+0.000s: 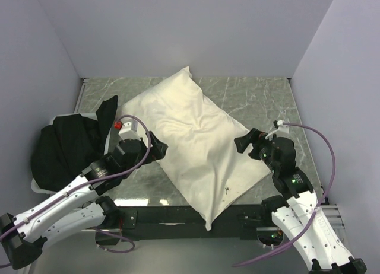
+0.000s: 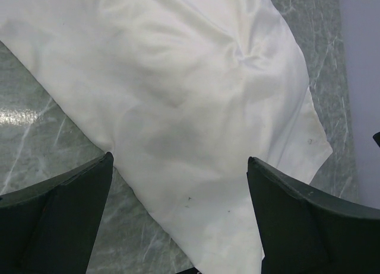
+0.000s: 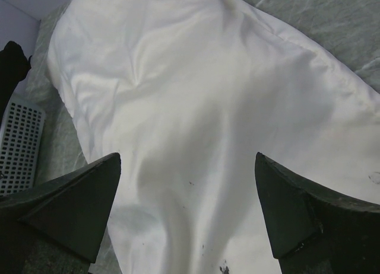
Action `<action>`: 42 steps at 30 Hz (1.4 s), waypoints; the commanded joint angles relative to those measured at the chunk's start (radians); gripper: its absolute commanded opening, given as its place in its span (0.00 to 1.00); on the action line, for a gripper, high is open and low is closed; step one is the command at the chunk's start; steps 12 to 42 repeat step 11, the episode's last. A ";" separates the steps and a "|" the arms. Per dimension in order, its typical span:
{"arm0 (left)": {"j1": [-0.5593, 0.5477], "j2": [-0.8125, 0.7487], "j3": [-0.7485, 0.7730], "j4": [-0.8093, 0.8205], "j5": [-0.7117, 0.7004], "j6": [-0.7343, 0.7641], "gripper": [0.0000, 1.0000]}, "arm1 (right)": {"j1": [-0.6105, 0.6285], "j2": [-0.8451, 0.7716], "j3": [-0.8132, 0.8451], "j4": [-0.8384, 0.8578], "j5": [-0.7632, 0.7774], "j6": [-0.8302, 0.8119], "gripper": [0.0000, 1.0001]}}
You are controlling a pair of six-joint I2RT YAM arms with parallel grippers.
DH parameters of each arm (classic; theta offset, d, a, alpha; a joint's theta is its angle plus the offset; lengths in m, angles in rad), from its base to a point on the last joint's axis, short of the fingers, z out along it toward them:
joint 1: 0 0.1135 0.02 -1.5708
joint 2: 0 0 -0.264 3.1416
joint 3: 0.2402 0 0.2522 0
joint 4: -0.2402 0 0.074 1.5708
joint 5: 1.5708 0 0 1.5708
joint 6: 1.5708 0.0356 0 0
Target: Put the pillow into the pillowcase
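Observation:
One long cream-white fabric shape, the pillowcase (image 1: 196, 143), lies diagonally across the marble table, from the back wall to the near edge. Its far part is plump and full. Its near end is flatter, creased and has small dark specks. No bare pillow shows apart from it, so the pillow's own surface is hidden. My left gripper (image 1: 159, 149) is open and empty at the fabric's left edge, over the pillowcase (image 2: 178, 78) in the left wrist view (image 2: 179, 158). My right gripper (image 1: 243, 142) is open and empty at the fabric's right edge, over the pillowcase (image 3: 196, 90) in the right wrist view (image 3: 187, 155).
A black cloth heap (image 1: 65, 149) fills a pale basket at the left, whose perforated side (image 3: 21, 143) shows in the right wrist view. The small red-and-white piece by it is part of my left arm. Walls close the back and sides. The pillowcase's near corner hangs over the black front rail (image 1: 178, 214).

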 commanded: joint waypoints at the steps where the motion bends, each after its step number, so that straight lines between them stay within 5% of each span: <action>1: -0.005 -0.010 -0.008 0.031 -0.005 -0.008 0.99 | 0.000 0.013 0.025 0.020 0.028 -0.004 1.00; 42: -0.005 -0.010 -0.025 0.056 -0.004 0.009 1.00 | -0.001 0.031 0.022 0.026 0.030 -0.012 1.00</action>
